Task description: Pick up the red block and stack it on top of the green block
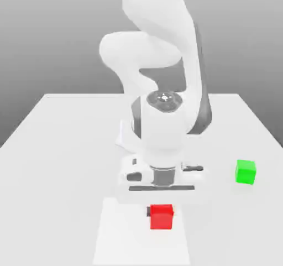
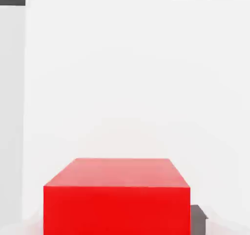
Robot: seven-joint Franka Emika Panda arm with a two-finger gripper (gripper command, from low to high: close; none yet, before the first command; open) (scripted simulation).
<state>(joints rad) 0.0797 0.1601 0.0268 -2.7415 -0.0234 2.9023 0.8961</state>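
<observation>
- Red is the colour of the block (image 1: 161, 216) you see low on the white table (image 1: 55, 149) in the exterior view, near the front edge.
- You find the gripper (image 1: 161, 207) directly over the red block, at the end of the white arm (image 1: 160, 49), which bends down from the back of the table.
- You see a dark finger (image 1: 149, 210) touching the block's side on the exterior view's left; the log gives the claw as fully closed, so it is clamped on the red block.
- You see the block sitting on the table, on a lighter rectangular patch (image 1: 121, 231) of the surface.
- In the hand view, the red block (image 2: 117, 200) is very near the camera, and you look at its top face and one side face.
- You see a small dark shape (image 2: 197, 213) just beside the block's lower corner in the hand view; I cannot tell what it is.
- You find the green block (image 1: 245, 171) toward the exterior view's right, well apart from the red block and a little further back on the table.
- Nothing lies on top of the green block.
</observation>
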